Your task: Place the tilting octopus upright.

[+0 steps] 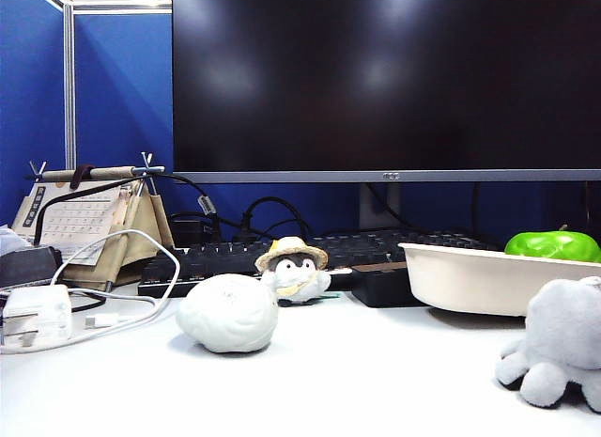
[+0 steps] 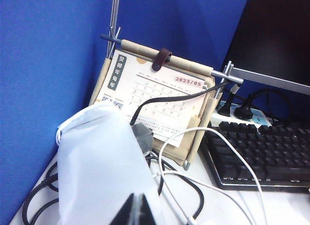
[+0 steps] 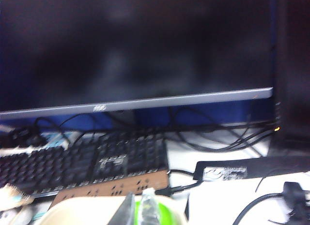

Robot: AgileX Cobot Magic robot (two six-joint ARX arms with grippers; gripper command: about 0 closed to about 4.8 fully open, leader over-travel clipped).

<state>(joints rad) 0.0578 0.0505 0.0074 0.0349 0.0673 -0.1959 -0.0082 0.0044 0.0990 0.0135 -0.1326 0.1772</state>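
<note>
The grey plush octopus (image 1: 562, 341) sits at the near right of the white table in the exterior view. Its rounded body is above its stubby tentacles, which rest on the table, and the picture's edge cuts off its right side. Neither gripper shows in the exterior view. In the left wrist view my left gripper (image 2: 137, 211) is shut and empty, far from the octopus, over a white bag (image 2: 99, 162). In the right wrist view my right gripper (image 3: 139, 211) has its tips nearly together with nothing between them, above a cream bowl (image 3: 82, 213) holding a green apple (image 3: 164, 216). The octopus is out of both wrist views.
A white brain-shaped lump (image 1: 228, 311) and a straw-hatted penguin (image 1: 293, 270) stand mid-table. The cream bowl (image 1: 474, 279) with the green apple (image 1: 552, 245) is behind the octopus. A keyboard (image 1: 310, 254), monitor (image 1: 385, 80), calendar (image 1: 80, 221), white charger (image 1: 38, 315) and cables line the back and left.
</note>
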